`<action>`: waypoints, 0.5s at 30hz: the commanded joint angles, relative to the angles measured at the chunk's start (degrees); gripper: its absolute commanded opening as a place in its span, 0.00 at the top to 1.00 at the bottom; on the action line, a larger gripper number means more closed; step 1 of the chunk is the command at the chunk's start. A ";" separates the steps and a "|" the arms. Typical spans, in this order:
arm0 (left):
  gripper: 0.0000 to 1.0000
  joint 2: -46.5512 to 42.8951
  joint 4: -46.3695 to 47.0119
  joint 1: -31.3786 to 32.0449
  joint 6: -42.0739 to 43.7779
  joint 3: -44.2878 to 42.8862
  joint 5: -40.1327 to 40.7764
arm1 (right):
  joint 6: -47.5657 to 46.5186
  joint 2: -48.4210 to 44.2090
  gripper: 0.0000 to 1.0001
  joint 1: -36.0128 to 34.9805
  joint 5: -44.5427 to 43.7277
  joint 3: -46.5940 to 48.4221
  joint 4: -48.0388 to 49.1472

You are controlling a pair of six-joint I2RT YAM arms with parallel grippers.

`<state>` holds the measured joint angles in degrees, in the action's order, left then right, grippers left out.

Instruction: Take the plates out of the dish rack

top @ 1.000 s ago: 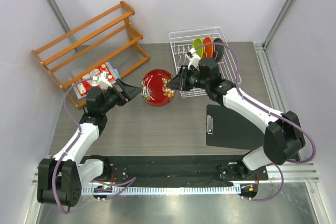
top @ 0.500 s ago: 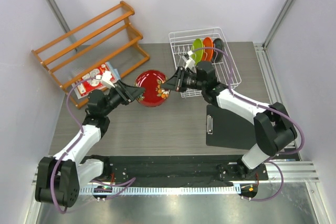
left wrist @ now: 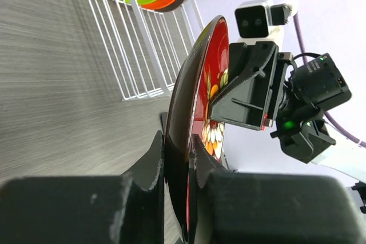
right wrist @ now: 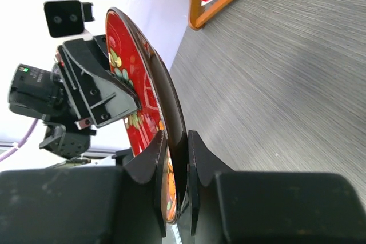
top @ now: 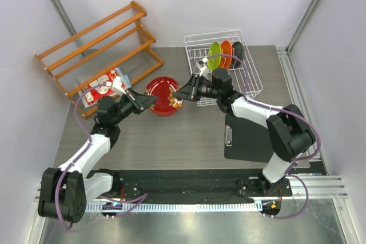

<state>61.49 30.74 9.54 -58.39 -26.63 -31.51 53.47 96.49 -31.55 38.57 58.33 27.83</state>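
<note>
Top external: we log dark red plate, shifted leftward from dish rack, above table; left end effector and right end effector both clamped on its rim, handover pending

The dark red patterned round plate sits between my left and right jaws. Behind my right jaws, the white wire dish rack holds three small round plates.

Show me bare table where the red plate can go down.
Widest free patch: the table in front of the red plate, between the left arm and the clipboard. A narrower strip lies between the shelf and the dish rack. Right side is crowded: rack and clipboard.
</note>
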 commanded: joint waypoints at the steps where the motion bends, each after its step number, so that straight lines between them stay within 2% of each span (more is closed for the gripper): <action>1: 1.00 -0.93 -10.05 0.30 8.11 -2.72 6.10 | -3.89 -2.71 0.93 -0.79 -0.68 3.02 -2.15; 3: 1.00 -2.16 -15.68 0.30 11.17 -4.12 9.60 | -6.88 -3.23 0.76 -0.62 -3.56 4.60 -8.63; 4: 1.00 -3.30 -19.54 0.30 11.72 -4.91 14.49 | -10.72 -4.19 0.67 -0.44 -5.59 6.17 -11.89; 5: 1.00 -3.83 -23.67 0.30 12.42 -5.53 16.81 | -12.93 -4.99 0.51 -0.27 -8.04 6.80 -15.15; 6: 1.00 -4.27 -25.19 0.30 13.90 -5.71 18.05 | -15.04 -5.78 0.51 -0.09 -11.37 7.41 -21.36; 7: 1.00 -4.80 -26.42 0.30 14.35 -5.71 20.32 | -19.50 -8.13 0.50 0.17 -16.54 8.64 -23.94; 8: 1.00 -5.50 -28.87 0.30 14.62 -5.71 21.48 | -21.03 -9.11 0.45 0.26 -19.29 9.08 -26.06; 10: 1.00 -6.29 -30.21 0.30 14.80 -4.92 23.59 | -24.80 -11.22 0.43 0.70 -24.56 10.22 -31.16; 12: 1.00 -6.91 -29.34 0.30 14.80 -2.82 24.65 | -26.83 -13.42 0.39 1.14 -26.78 10.93 -33.88; 15: 1.00 -6.21 -29.07 0.30 14.88 -0.97 25.71 | -29.65 -14.31 0.38 2.19 -29.42 12.86 -37.13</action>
<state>56.55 1.67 9.96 -45.52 -28.97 -10.26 31.66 85.86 -30.35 17.17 66.78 -2.79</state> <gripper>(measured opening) 0.134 0.614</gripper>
